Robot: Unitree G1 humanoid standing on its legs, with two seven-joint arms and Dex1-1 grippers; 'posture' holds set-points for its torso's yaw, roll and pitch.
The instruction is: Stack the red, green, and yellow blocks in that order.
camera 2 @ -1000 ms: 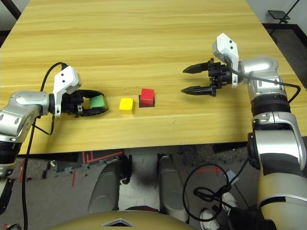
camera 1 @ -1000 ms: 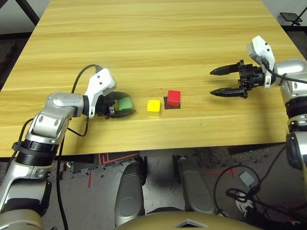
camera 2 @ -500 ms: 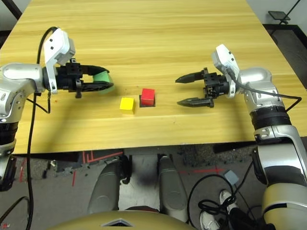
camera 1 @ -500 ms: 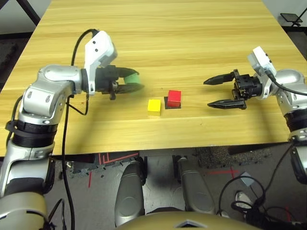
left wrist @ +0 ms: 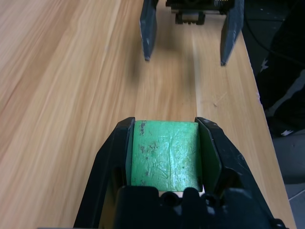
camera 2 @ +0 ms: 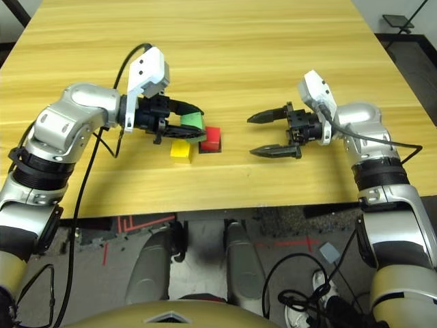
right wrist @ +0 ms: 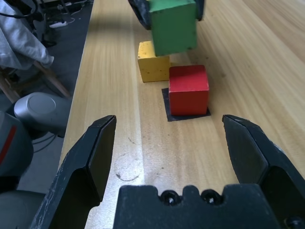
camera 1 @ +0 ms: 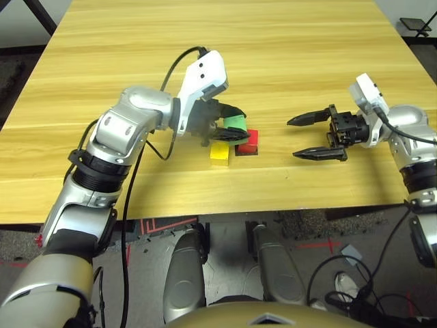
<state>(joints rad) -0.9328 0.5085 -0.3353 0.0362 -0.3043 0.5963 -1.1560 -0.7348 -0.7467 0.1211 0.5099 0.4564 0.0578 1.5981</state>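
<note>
Nearest the robot's body, the small matte yellow cube sits on the pale wood-grain table, just beside the flat black square patch. On that patch rests the bright red matte cube, upright, its top bare. The left gripper, two black fingers closed firmly on opposite sides of the light green matte cube, holds it above the table near the other two (its face is scuffed with dark flecks). The right gripper hangs wide open, well apart from the cubes, with nothing between its fingers.
</note>
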